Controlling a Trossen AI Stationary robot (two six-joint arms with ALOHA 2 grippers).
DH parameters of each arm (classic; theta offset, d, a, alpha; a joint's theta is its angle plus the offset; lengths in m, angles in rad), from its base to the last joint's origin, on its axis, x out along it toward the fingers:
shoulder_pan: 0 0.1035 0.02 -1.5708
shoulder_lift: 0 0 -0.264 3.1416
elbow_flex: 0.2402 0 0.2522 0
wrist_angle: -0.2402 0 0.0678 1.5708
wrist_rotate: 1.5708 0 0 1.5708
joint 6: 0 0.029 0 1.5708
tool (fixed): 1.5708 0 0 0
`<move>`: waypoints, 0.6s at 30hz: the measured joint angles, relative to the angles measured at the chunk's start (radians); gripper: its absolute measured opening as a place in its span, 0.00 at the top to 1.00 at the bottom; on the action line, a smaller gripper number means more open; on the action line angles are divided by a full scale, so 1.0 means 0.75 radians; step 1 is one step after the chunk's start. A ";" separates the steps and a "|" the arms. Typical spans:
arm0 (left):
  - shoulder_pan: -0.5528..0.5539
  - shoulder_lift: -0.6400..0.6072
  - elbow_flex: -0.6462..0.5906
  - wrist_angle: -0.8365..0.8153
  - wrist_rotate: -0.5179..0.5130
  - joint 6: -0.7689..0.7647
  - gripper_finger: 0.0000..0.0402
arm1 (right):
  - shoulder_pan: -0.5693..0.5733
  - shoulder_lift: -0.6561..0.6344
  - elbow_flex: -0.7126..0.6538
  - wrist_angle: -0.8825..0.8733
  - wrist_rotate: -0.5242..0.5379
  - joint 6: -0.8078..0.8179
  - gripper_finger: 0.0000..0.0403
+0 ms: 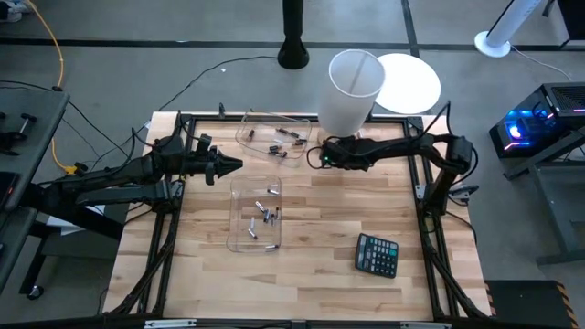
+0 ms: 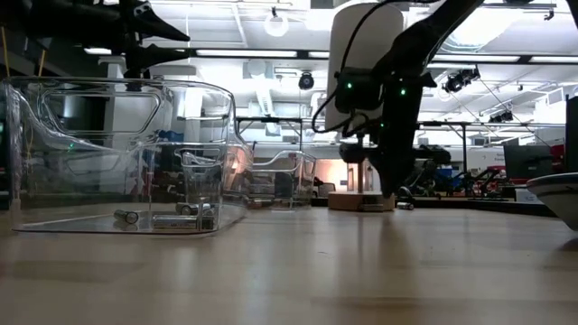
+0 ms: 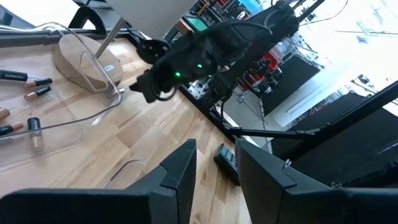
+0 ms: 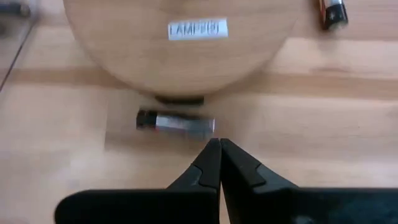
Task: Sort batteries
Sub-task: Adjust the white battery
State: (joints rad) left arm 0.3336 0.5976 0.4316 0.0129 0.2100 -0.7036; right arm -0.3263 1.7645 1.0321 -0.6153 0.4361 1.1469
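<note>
The wooden table (image 1: 311,274) carries 2 clear plastic trays — a far tray (image 1: 251,123) and a near tray (image 1: 239,239). The far tray holds roughly 6 small cylindrical batteries (image 1: 288,138), the near tray about 7 (image 1: 266,217); the cells are too tiny for a firmer count. The right wrist view shows 2 more batteries on bare wood — 1 silvery-grey cell (image 4: 176,122) and 1 at the edge (image 4: 331,14). There is 1 black calculator with buttons (image 1: 377,254), 1 tall white lamp (image 1: 349,91) and 1 round white plate (image 1: 411,82).
</note>
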 joint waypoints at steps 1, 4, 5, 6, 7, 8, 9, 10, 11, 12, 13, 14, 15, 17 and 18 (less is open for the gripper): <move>0.000 0.000 0.000 0.000 0.000 0.000 0.74 | -0.007 0.003 0.000 0.016 -0.001 -0.004 1.00; 0.000 0.000 0.000 0.000 0.000 0.000 0.74 | -0.020 0.011 0.000 0.065 0.010 -0.004 1.00; 0.000 0.000 0.000 0.000 0.000 0.000 0.74 | -0.024 0.014 0.000 0.088 0.010 -0.004 1.00; 0.000 0.000 0.000 0.000 0.001 -0.001 0.74 | -0.030 0.022 0.000 0.100 0.001 -0.004 1.00; 0.000 0.000 0.000 -0.001 0.001 -0.002 0.74 | -0.038 0.032 0.000 0.116 -0.016 -0.004 1.00; 0.000 -0.001 0.000 -0.002 0.001 -0.002 0.74 | -0.046 0.043 0.000 0.139 -0.044 -0.005 1.00; 0.000 0.000 0.000 -0.006 0.001 -0.001 0.74 | -0.048 0.060 0.000 0.160 -0.069 -0.012 1.00; -0.001 0.000 0.000 -0.009 0.001 -0.002 0.74 | -0.048 0.072 0.001 0.177 -0.088 -0.031 1.00; -0.001 -0.001 0.000 -0.010 0.002 -0.004 0.74 | -0.046 0.083 0.002 0.192 -0.125 -0.032 1.00; -0.001 0.000 0.000 -0.014 0.002 -0.010 0.74 | -0.034 0.097 0.002 0.206 -0.143 -0.032 1.00; -0.001 0.000 0.000 -0.017 0.002 -0.013 0.74 | -0.022 0.109 0.002 0.205 -0.135 -0.028 1.00; -0.001 0.000 0.000 -0.018 0.002 -0.013 0.74 | -0.009 0.113 0.002 0.206 -0.138 -0.029 1.00; -0.002 0.000 0.000 -0.021 0.002 -0.013 0.74 | 0.002 0.113 0.002 0.203 -0.145 -0.029 1.00; -0.002 0.000 0.000 -0.022 0.002 -0.012 0.74 | 0.024 0.115 0.002 0.198 -0.149 -0.029 1.00; -0.004 0.000 0.000 -0.022 0.002 -0.013 0.74 | 0.037 0.113 0.002 0.195 -0.158 -0.029 1.00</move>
State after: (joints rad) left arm 0.3305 0.5974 0.4316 -0.0036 0.2111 -0.7132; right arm -0.2984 1.8491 1.0337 -0.4689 0.3175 1.1255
